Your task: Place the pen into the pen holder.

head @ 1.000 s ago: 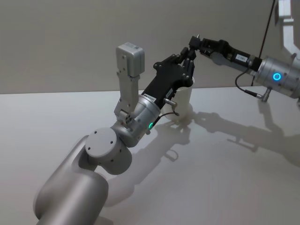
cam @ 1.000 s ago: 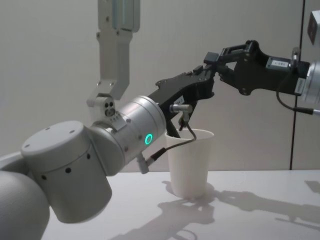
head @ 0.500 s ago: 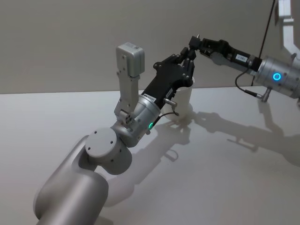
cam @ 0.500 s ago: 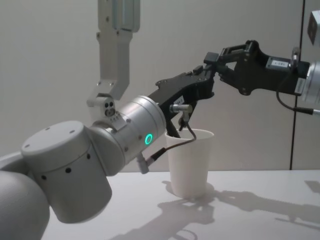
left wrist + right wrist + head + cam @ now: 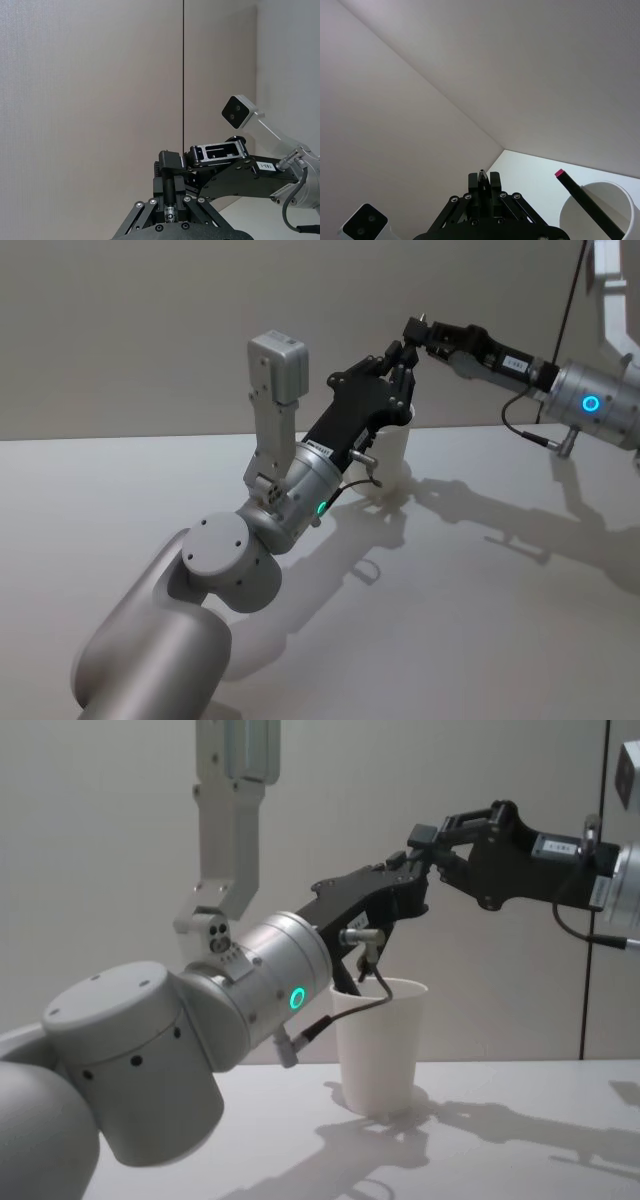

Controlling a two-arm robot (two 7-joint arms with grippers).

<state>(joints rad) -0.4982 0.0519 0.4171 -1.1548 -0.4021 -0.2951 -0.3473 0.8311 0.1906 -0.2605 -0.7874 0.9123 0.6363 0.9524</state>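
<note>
The table point(image 5: 480, 620) lies well below both sets of fingers, and the left arm point(image 5: 200, 1030) reaches up and forward across it, with the right arm point(image 5: 540, 855) coming in to meet it. The cup point(image 5: 378, 1050) stands upright on the table, beneath the fingertips and a little nearer the robot, with a second pen point(image 5: 585, 200), pink-ended, leaning inside it. The left gripper point(image 5: 415, 875) and right gripper point(image 5: 425, 835) are tip to tip above the cup. The pen point(image 5: 169, 192) stands between the left fingers point(image 5: 155, 202), which look clenched on its lower part; the right fingers point(image 5: 494, 181) are drawn close about a dark tip, apparently its upper end. The pen is probably light, stiff and smooth, so it may swivel or slip in a pinch near one end. A hold on mid-barrel would steady it. The paper cup is light and would likely tip if knocked.
</note>
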